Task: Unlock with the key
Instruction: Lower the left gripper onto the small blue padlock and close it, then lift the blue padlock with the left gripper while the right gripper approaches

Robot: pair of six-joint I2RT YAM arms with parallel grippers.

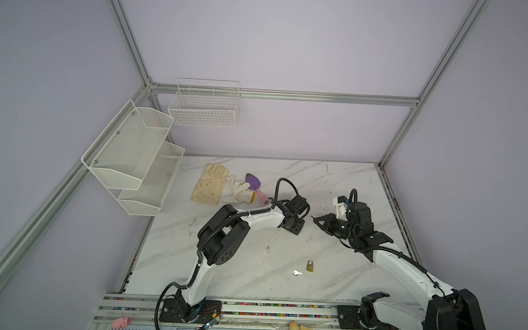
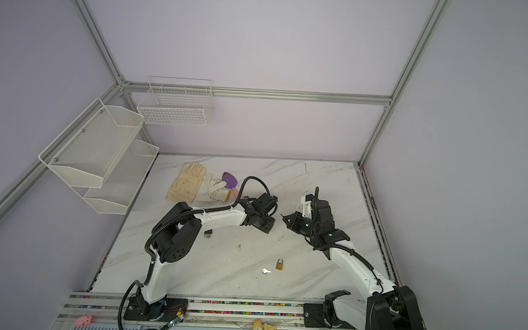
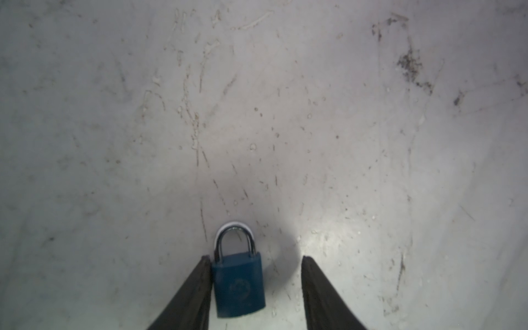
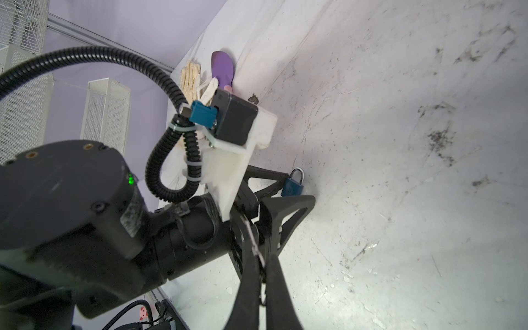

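A blue padlock (image 3: 238, 285) with a silver shackle lies flat on the marble table (image 1: 244, 282). My left gripper (image 3: 256, 258) stands open astride it. One finger (image 3: 197, 288) touches the lock's side, and the other finger (image 3: 320, 288) stands apart from it. In both top views the left gripper (image 1: 294, 228) (image 2: 264, 228) points down and hides this padlock. My right gripper (image 4: 263, 265) is shut on the key (image 4: 253, 240), whose thin silver blade sticks out past the fingertips. It hovers close beside the left gripper (image 4: 285, 211) and the padlock (image 4: 291, 187). The right gripper (image 1: 314, 218) (image 2: 283, 217) points left.
A brass padlock (image 1: 310, 266) and a loose silver key (image 1: 296, 272) lie nearer the table's front. Two gloves (image 1: 209, 184) and a purple trowel (image 1: 253, 181) lie at the back left. Mesh shelves (image 1: 133, 155) and a wire basket (image 1: 203, 106) hang on the walls.
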